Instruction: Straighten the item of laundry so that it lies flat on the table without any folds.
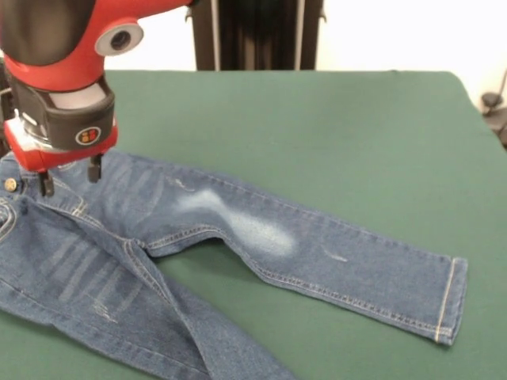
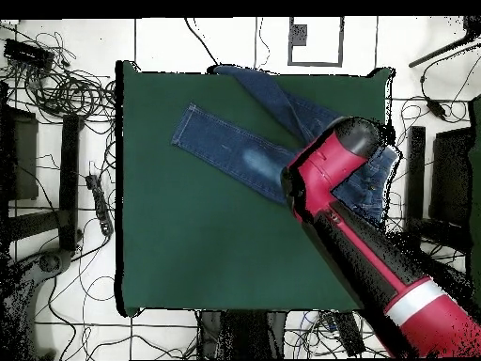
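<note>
One garment: small blue denim jeans [image 1: 198, 245], spread by a bench [image 1: 333, 127] corner, one leg running off the edge.
Handling: likely light, limp, grippy cloth; best pinched at waistband or cuff [image 1: 450, 299].
Fingers [image 1: 94, 169]: spread, tips at the waistband, pinching nothing.
Obstacles: none on the bench; cables on the floor only.

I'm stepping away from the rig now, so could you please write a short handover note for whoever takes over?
Gripper: jaws open, tips down at the jeans' waist, near the brass button; nothing gripped.
Jeans: at one corner of the green table. One leg lies straight and flat, cuff on the table. In the overhead view the other leg reaches the table edge.
Done: one leg looks smooth.
Left: bring the second leg fully onto the table, flatten the waist.
</note>
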Robot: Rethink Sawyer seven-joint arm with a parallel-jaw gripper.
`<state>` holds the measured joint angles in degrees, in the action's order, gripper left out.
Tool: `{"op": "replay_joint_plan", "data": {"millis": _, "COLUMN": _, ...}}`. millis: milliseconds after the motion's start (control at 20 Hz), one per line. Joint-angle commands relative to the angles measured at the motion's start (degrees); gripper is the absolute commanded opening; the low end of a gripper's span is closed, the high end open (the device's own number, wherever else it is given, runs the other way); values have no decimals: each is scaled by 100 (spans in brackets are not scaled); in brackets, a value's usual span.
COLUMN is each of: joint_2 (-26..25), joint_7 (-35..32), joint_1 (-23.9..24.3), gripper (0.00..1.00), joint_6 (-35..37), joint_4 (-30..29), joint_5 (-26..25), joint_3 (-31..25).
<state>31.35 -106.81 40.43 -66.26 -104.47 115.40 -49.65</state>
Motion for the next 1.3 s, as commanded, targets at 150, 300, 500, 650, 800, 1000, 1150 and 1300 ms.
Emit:
{"op": "replay_joint_plan", "data": {"millis": 150, "joint_2": -221, "joint_7": 1906, "joint_1": -445, "gripper": 100, "joint_6": -583, "joint_4": 346, "joint_5": 433, "joint_3": -685}}
{"op": "replay_joint_plan", "data": {"millis": 300, "joint_2": -312, "joint_7": 1874, "joint_1": -511, "gripper": 100, "joint_6": -676, "joint_4": 480, "joint_5": 381, "joint_3": -717}}
{"op": "replay_joint_plan", "data": {"millis": 500, "joint_2": -442, "joint_7": 1865, "joint_1": -625, "gripper": 100, "joint_6": -815, "joint_4": 712, "joint_5": 272, "joint_3": -740}}
{"op": "replay_joint_plan", "data": {"millis": 650, "joint_2": -508, "joint_7": 1877, "joint_1": -699, "gripper": 100, "joint_6": -965, "joint_4": 877, "joint_5": 231, "joint_3": -760}}
{"op": "replay_joint_plan", "data": {"millis": 800, "joint_2": -604, "joint_7": 1978, "joint_1": -743, "gripper": 100, "joint_6": -1194, "joint_4": 1083, "joint_5": 244, "joint_3": -813}}
{"op": "replay_joint_plan", "data": {"millis": 1000, "joint_2": -660, "joint_7": 2074, "joint_1": -853, "gripper": 100, "joint_6": -1623, "joint_4": 1377, "joint_5": 325, "joint_3": -902}}
{"op": "replay_joint_plan", "data": {"millis": 1150, "joint_2": -725, "joint_7": 2157, "joint_1": -912, "gripper": 100, "joint_6": -1865, "joint_4": 1595, "joint_5": 330, "joint_3": -1004}}
{"op": "replay_joint_plan", "data": {"millis": 1300, "joint_2": -752, "joint_7": 2187, "joint_1": -923, "gripper": 100, "joint_6": -1957, "joint_4": 1676, "joint_5": 303, "joint_3": -1057}}
